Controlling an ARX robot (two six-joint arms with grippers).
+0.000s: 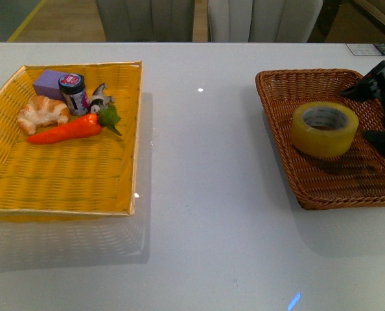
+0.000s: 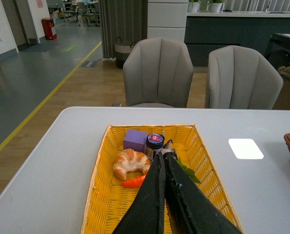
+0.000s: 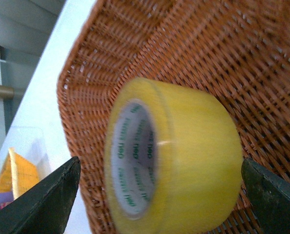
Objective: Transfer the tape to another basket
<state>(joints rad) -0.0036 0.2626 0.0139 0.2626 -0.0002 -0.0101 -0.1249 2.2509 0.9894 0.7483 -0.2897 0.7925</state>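
Observation:
The tape [image 1: 324, 128], a wide yellowish roll with a white core, lies tilted in the dark brown wicker basket [image 1: 309, 201] at the table's right. My right gripper [image 1: 361, 115] reaches in from the right edge, open, with one finger on either side of the roll. In the right wrist view the tape [image 3: 174, 156] fills the gap of the right gripper [image 3: 159, 195], and both black fingertips [image 3: 52, 195] stand clear of it over the basket's weave [image 3: 208, 58]. My left gripper [image 2: 163, 155] is shut on nothing, held high, short of the yellow tray-basket [image 2: 103, 195].
The flat yellow tray-basket [image 1: 63, 181] at the left holds a croissant [image 1: 42, 111], a carrot [image 1: 66, 131], a small jar [image 1: 72, 92], a purple block [image 1: 48, 83] and a small figure [image 1: 100, 98]. White tabletop lies between the two baskets. Chairs stand behind the far edge.

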